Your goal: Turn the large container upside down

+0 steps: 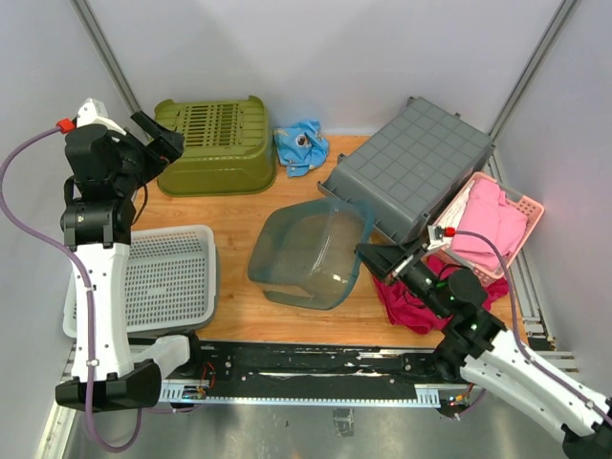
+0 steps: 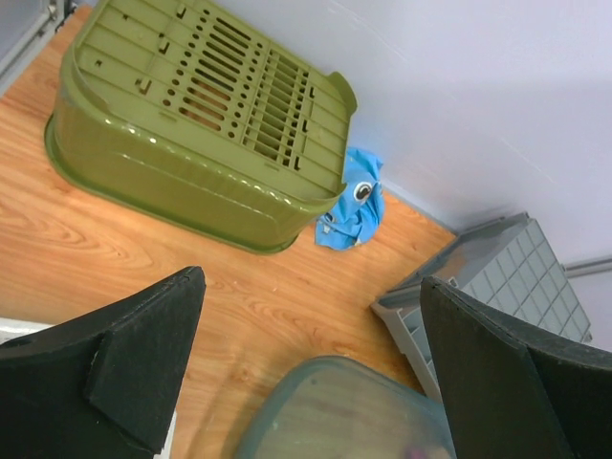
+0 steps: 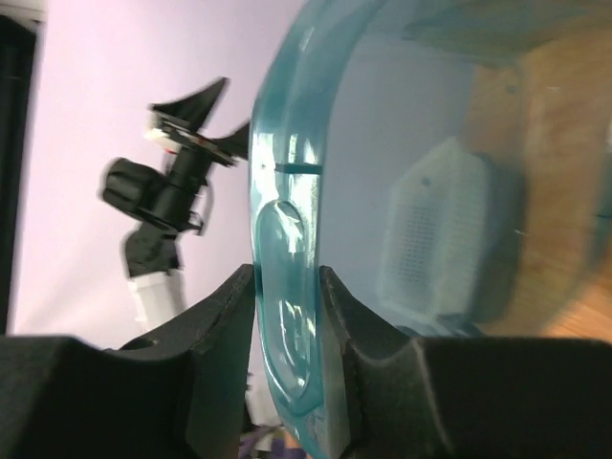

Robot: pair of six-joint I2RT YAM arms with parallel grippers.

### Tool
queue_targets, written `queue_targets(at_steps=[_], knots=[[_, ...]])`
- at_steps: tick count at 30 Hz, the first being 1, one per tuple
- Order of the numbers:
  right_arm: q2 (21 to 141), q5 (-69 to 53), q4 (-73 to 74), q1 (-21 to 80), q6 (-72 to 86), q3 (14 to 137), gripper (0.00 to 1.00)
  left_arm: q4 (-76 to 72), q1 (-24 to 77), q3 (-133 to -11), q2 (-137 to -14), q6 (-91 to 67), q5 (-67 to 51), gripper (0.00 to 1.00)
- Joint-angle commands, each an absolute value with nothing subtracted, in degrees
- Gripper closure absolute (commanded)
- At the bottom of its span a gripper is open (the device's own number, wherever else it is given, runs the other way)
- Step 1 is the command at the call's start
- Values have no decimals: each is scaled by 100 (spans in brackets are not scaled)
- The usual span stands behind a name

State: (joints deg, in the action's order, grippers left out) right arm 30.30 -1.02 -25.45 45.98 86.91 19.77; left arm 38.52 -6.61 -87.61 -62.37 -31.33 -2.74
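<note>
The right pincer point(image 3: 287, 287) is clenched on the rim of the clear blue tub point(image 1: 306, 253). The tub sits tilted on the counter point(image 1: 239, 215), just left of the grey crate point(image 1: 411, 167). The left pincer point(image 1: 161, 134) hangs released, well left of the crate. Judgement: the turn has begun; tipping the tub fully onto its rim is left.

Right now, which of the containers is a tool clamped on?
The translucent teal tub at mid-table: the right tool pinches its rim. The green basket, grey crate, white basket and pink basket are all ungripped.
</note>
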Motion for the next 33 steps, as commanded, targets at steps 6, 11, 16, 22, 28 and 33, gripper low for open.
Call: queue_targets(at_steps=[6, 11, 16, 22, 28, 33], knots=[[1628, 6, 1901, 4623, 8132, 1631, 50, 3432, -683, -8128, -5989, -3328, -938, 1], [1651, 72, 2927, 4626, 7851, 1847, 24, 3435, -650, -7801, -5820, -3230, -1278, 1], [2126, 596, 3755, 4624, 7131, 2485, 10, 3556, -168, -7311, -5647, -2963, -1342, 1], [3169, 547, 3627, 4623, 5540, 3267, 10, 4203, 1410, -6916, -5789, -2348, -826, 1], [4626, -521, 3424, 4630, 3981, 4106, 13, 4699, 2361, -6298, -5694, -2385, -217, 1], [5010, -1324, 3335, 4640, 3787, 4007, 15, 4703, 2368, -5625, -5785, -2446, -212, 1]])
